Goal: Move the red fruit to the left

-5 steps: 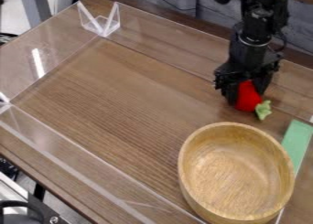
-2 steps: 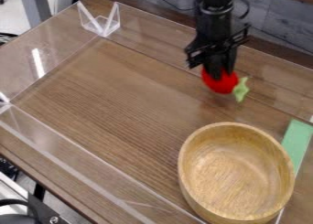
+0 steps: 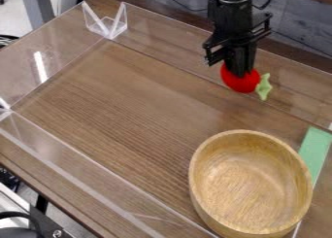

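The red fruit (image 3: 240, 81) is small and round, with a green leafy stem (image 3: 263, 86) sticking out to its right. It sits at the far right part of the wooden table (image 3: 116, 106), beyond the bowl. My black gripper (image 3: 235, 65) comes straight down onto the fruit. Its fingers are drawn together on the fruit's top, which they hide. Whether the fruit rests on the wood or is lifted a little, I cannot tell.
A large wooden bowl (image 3: 250, 184) stands at the near right. A flat green piece (image 3: 315, 145) lies at the right edge. Clear acrylic walls (image 3: 46, 145) line the table, with a clear folded stand (image 3: 107, 23) at the far left.
The gripper has carried the red fruit left and farther back from beside the bowl's far rim. Its fingers have closed in on the fruit.
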Motion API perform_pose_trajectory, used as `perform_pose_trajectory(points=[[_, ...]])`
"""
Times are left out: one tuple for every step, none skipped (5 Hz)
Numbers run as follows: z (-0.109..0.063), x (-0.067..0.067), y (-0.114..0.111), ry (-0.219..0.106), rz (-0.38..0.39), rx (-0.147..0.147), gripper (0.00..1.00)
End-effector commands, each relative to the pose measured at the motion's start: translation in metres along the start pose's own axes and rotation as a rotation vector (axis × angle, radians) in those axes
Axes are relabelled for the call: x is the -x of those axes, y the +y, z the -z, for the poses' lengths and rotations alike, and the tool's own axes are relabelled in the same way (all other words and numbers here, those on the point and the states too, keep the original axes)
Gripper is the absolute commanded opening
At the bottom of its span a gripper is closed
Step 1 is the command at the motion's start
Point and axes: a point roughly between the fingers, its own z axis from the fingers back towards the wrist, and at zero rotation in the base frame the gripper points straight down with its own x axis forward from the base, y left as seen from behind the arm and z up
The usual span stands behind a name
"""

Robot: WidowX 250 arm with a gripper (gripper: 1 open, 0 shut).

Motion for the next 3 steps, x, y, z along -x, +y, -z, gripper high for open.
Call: perform_pose_trajectory(points=[[-0.015, -0.007, -0.009, -0.011, -0.032, 0.057, 0.0], [-0.023, -0.015, -0.006, -0.013, -0.125, 0.066, 0.0], [-0.027, -0.019, -0.004, -0.017, -0.209, 0.072, 0.0]])
